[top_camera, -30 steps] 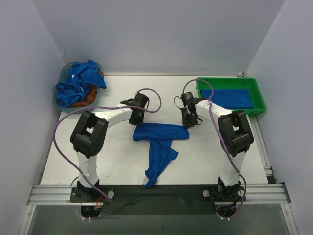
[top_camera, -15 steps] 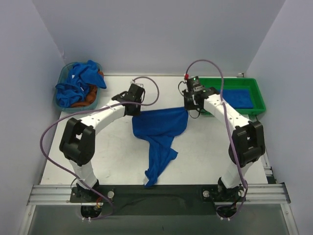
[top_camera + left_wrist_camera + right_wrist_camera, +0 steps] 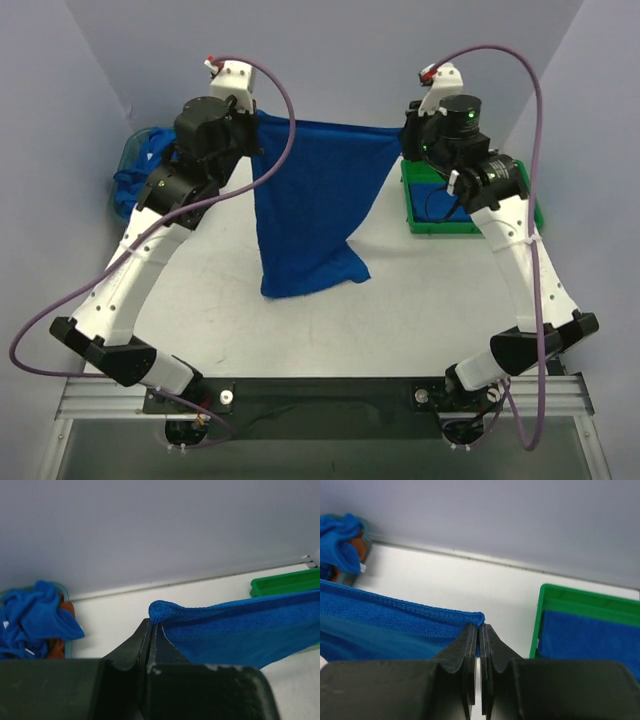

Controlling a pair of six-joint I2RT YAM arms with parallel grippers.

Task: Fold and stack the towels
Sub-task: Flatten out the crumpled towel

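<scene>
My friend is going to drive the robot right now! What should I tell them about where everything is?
The left gripper is shut on one top corner of the blue towel.
The right gripper is shut on the other top corner, and the towel hangs spread out between the two.
Done: one folded blue towel lies in the green tray.
Left: fold the hanging towel and stack it in the tray. Then do the crumpled towels piled at the far left.
</scene>
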